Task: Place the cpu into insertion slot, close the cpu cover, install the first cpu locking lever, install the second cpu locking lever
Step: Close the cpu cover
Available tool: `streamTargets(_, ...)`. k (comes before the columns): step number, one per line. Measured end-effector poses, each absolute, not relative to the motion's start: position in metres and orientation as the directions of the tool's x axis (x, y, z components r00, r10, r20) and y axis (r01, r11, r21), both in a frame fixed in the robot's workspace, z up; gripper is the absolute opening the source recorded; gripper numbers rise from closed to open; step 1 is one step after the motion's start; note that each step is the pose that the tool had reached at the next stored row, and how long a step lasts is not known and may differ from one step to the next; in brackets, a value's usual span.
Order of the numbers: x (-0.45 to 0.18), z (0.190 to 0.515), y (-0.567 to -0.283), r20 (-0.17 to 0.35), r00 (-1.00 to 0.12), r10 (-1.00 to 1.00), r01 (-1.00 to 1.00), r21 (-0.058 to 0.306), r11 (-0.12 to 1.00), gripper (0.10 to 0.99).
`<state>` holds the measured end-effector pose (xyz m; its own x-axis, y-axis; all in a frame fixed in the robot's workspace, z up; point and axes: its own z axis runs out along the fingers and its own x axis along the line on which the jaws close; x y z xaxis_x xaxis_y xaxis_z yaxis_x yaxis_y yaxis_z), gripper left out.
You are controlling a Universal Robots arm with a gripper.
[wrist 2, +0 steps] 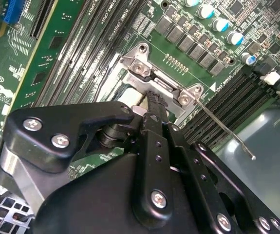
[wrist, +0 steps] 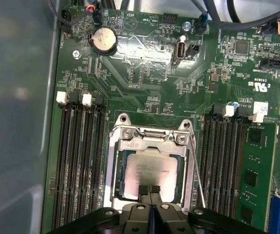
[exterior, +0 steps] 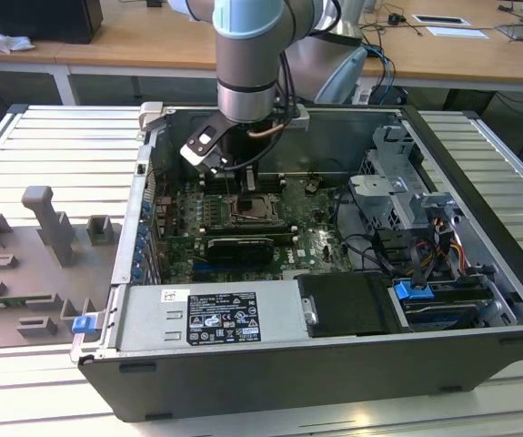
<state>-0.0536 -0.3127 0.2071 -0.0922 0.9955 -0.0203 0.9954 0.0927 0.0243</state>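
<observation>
Black and big, the hand sat closest to the camera in the second wrist view, with its shiny screws showing. Its two fingers were pressed together, tip to tip, and held nothing. The tips pointed down and touched the near edge of the cpu, or maybe just hung over it; that was hard to tell.

The cpu lay flat inside the insertion slot, right under the hand, with its pale face looking up. The cpu cover seemed to lie down around the cpu like a silver picture frame. Its hinge end was just past the fingertips.

A thin metal lever ran along one side of the slot, just beside the hand. Its free end stuck out loose by the long black memory slots. All of this sat on a green board that stretched out beyond the hand.

In the exterior view, the arm reached down into an open computer case on a grey desk.
</observation>
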Motion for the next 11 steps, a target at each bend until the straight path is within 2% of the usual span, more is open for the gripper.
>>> streamTargets(6,-0.054,0.206,-0.313,-0.020,-0.095,0.995,0.995,0.024,0.096,0.106)
streamTargets(11,-0.054,0.217,-0.313,-0.020,-0.096,0.995,0.995,0.024,0.096,0.106)
